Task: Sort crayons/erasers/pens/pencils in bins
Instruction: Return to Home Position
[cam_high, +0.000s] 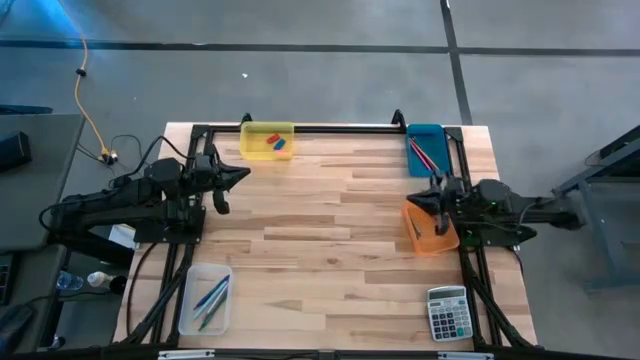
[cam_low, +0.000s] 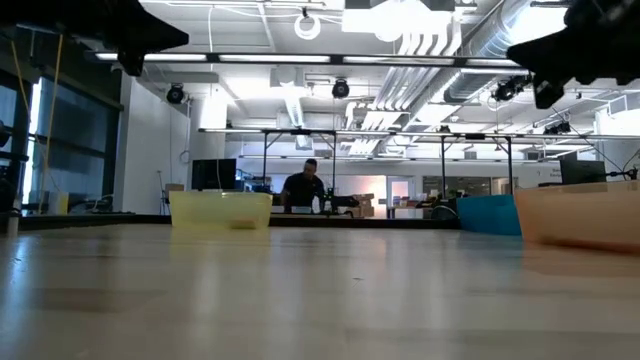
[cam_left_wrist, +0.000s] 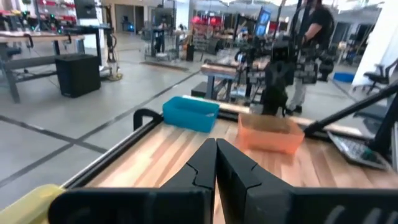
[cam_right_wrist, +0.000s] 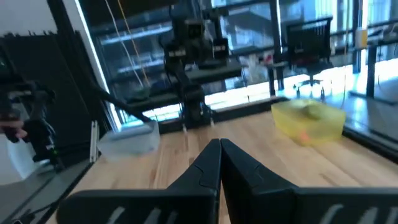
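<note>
Plank wood table (cam_high: 330, 230); left tool (cam_high: 240, 176), right tool (cam_high: 412, 200) pinched closed, empty; translucent yellow bin (cam_high: 252, 140).

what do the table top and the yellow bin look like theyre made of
Table top: looks like wood, butcher-block style, judging by the staggered pale strips with grain; finish seems slightly glossy. Yellow bin: probably plastic, smooth and translucent, since its walls let light through in the low view.
</note>
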